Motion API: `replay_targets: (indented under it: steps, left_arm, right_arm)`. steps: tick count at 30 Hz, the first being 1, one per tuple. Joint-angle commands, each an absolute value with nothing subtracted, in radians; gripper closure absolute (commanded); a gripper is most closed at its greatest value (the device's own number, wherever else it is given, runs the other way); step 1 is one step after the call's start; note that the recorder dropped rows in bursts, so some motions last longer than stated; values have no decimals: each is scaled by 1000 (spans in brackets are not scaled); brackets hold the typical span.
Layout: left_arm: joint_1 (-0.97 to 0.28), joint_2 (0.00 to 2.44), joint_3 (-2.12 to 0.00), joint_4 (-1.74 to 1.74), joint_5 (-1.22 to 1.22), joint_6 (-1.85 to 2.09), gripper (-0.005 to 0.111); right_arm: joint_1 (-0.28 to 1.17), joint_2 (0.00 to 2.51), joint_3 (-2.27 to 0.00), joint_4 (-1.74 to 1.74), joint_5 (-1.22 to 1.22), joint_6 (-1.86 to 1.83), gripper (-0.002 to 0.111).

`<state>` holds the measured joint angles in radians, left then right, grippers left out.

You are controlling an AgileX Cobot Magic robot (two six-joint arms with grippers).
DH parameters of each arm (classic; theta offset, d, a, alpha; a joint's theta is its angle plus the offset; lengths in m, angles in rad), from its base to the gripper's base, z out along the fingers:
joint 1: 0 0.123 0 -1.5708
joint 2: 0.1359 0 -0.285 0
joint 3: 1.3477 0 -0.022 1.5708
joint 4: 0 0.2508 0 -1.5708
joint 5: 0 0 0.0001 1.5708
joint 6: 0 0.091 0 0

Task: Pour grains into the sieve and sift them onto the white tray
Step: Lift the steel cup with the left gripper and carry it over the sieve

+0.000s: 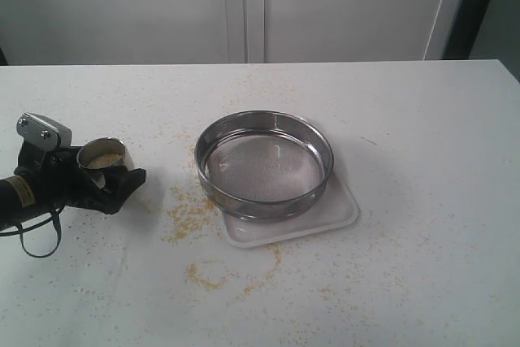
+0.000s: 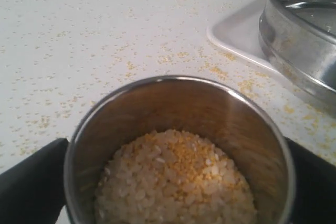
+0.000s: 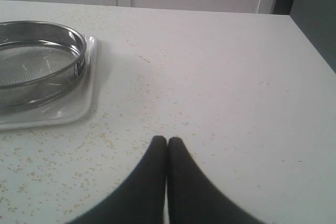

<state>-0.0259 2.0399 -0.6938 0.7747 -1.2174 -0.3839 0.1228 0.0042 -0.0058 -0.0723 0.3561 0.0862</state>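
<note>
A small steel cup [image 1: 101, 152] of grains [image 2: 176, 182], pale bits with yellow meal on top, stands on the table at the left. My left gripper [image 1: 110, 164] is open, its black fingers [image 2: 31, 182] on either side of the cup [image 2: 178, 108]. The sieve [image 1: 264, 164] sits empty on the white tray [image 1: 341, 213] in the middle of the table, to the right of the cup. The left wrist view shows the sieve [image 2: 304, 40] and the tray [image 2: 236, 30] beyond the cup. My right gripper [image 3: 167, 141] is shut and empty above the table, off to the side of the sieve [image 3: 37, 61] and the tray [image 3: 86, 98]; the exterior view does not show it.
Spilled yellow grains [image 1: 191, 209] lie scattered on the white table between the cup and the tray and in front of the tray. A white wall with panel seams [image 1: 253, 6] stands behind the table's far edge.
</note>
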Motion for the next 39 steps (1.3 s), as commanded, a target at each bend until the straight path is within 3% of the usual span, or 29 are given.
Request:
replay_targets:
  steps: [1, 18, 21, 28, 31, 39]
  left_arm:
    - [-35, 2067, -712, 772, -1221, -394, 2]
    - [-35, 2072, -712, 769, -1221, -394, 4]
    - [-35, 2072, -712, 769, -1221, -394, 17]
    - [-35, 2072, -712, 762, -1221, -394, 85]
    - [-35, 2072, -712, 762, -1221, -394, 107]
    - [-35, 2072, -712, 762, -1221, -390, 107]
  right_arm:
    - [121, 0, 0, -79, 339, 83, 108]
    - [121, 0, 0, -79, 339, 83, 108]
    - [121, 0, 0, -79, 339, 83, 108]
    - [121, 0, 0, -79, 339, 83, 108]
    - [121, 0, 0, -79, 339, 83, 108]
    - [121, 0, 0, -79, 339, 83, 108]
